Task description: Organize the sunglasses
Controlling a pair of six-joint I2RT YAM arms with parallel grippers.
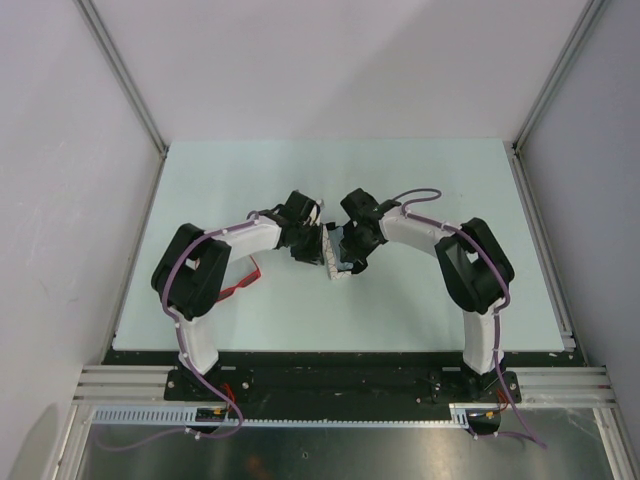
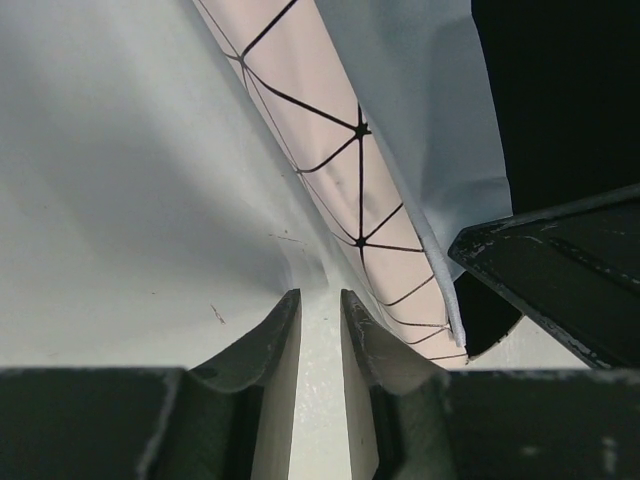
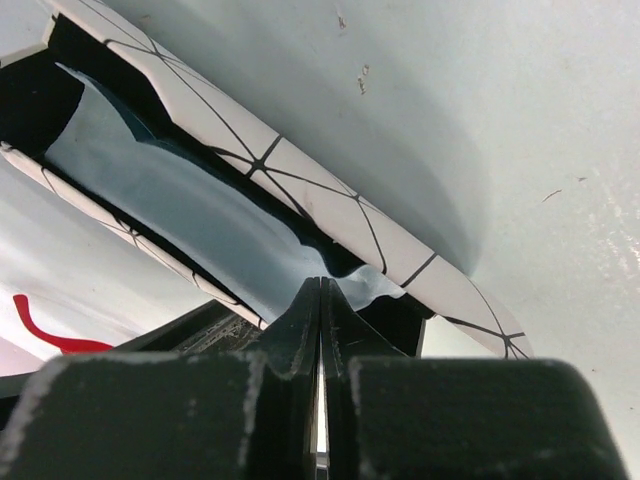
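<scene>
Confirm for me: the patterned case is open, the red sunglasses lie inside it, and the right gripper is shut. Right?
Not quite. The right wrist view shows the light-blue cloth inside the open case, not the sunglasses; they lie outside it on the table. The right gripper is shut.

a pale mint-green table (image 1: 420, 180) sits boxed in by plain white wall panels (image 1: 340, 60) at back and both sides, with slanting aluminium posts (image 1: 124, 80) at the far corners, evenly and softly lit.
</scene>
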